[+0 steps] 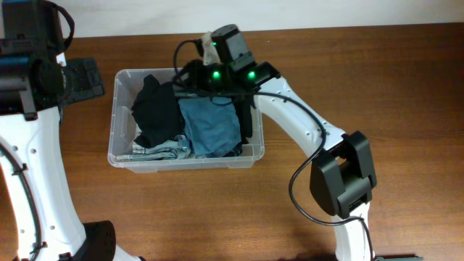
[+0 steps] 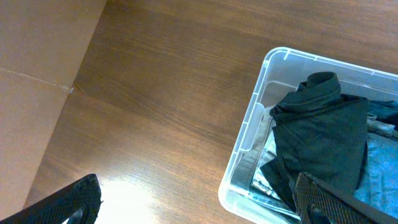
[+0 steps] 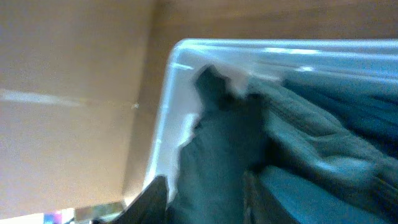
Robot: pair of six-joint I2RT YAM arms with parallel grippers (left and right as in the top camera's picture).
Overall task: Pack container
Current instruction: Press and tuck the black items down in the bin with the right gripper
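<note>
The clear plastic container (image 1: 185, 164) stands on the brown table and holds a black garment (image 1: 156, 109), a blue garment (image 1: 210, 127) and a pale striped cloth (image 1: 159, 151). My right gripper (image 1: 191, 77) is above the bin near its far rim. In the blurred right wrist view its fingers (image 3: 202, 199) are partly open above the black garment (image 3: 217, 149) near the bin's corner (image 3: 168, 81). My left gripper (image 2: 196, 202) is open and empty over bare table, left of the container (image 2: 249, 124). The black garment (image 2: 323, 130) shows there too.
The left arm's base and column stand along the left edge (image 1: 29, 145). The right arm (image 1: 341, 174) arches from the front right over the bin's right end. A tan surface (image 2: 37, 74) lies beyond the table's left edge.
</note>
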